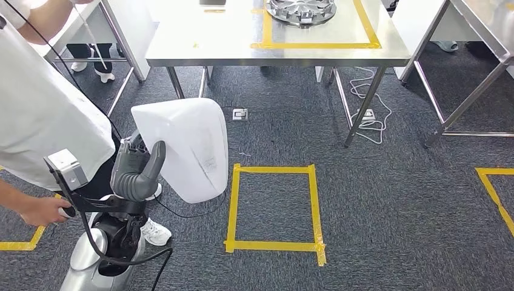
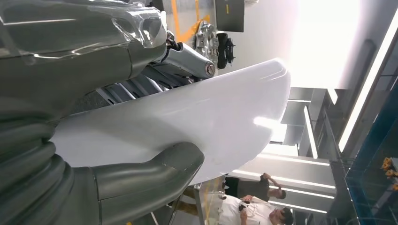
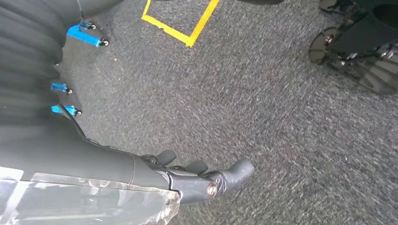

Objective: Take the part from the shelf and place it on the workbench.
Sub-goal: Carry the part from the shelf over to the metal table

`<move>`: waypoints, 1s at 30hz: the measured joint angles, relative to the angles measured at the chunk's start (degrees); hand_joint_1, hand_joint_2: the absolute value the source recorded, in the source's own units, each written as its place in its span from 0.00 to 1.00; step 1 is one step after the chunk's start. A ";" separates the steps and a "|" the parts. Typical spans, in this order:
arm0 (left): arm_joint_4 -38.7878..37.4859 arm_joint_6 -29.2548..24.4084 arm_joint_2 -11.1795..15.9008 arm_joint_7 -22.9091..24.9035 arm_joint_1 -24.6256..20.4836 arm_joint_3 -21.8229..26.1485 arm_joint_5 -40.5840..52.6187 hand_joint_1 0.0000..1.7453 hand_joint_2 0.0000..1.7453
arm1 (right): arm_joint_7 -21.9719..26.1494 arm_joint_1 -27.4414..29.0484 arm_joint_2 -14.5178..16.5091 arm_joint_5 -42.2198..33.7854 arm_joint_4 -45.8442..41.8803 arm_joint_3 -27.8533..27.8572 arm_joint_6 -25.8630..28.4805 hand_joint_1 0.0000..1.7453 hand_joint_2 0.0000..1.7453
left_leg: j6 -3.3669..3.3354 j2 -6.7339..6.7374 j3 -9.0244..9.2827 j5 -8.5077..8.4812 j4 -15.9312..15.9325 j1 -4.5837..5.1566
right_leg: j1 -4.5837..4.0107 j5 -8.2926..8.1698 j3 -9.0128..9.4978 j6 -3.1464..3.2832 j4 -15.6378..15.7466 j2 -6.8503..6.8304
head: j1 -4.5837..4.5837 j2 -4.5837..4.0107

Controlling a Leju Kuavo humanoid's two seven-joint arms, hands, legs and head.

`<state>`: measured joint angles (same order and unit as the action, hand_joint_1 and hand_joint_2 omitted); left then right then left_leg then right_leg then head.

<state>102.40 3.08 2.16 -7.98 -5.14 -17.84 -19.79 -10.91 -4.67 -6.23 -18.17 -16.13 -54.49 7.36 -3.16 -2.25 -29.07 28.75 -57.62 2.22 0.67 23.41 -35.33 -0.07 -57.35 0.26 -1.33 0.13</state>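
My left hand (image 1: 138, 171) grips a large white curved part (image 1: 185, 145), held up in front of me at the left of the head view. In the left wrist view the thumb (image 2: 150, 176) presses one face of the white part (image 2: 197, 122) and the darker fingers (image 2: 141, 84) lie against the other. The steel workbench (image 1: 212, 51) stands ahead across the carpet, marked with a yellow tape rectangle. My right hand (image 3: 206, 180) hangs over the grey carpet with its fingers loosely curled and nothing in it.
A round metal wheel-like part (image 1: 301, 11) lies on the workbench inside the tape. A person in a white shirt (image 1: 42, 109) stands close at my left. Yellow tape squares (image 1: 274, 206) mark the carpet. More steel tables (image 1: 473, 79) stand at the right; cables (image 1: 367, 103) lie under the bench.
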 joint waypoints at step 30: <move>-7.63 1.18 -0.32 -4.08 -5.59 -3.63 -5.80 1.00 1.00 | 1.30 2.90 -2.13 -1.85 1.03 4.29 0.50 0.00 1.00 | 0.61 0.90 0.07 0.32 0.19 -0.63 | 0.79 0.79 0.07 -0.91 -0.37 -0.42 | 0.14 0.00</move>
<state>94.77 4.26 1.85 -12.06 -10.73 -21.47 -25.60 -9.61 -1.77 -8.37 -20.03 -15.10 -50.20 7.86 -2.56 -1.35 -29.00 29.07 -57.44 1.60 1.47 24.20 -35.26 -0.99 -57.72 -0.17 -1.20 0.13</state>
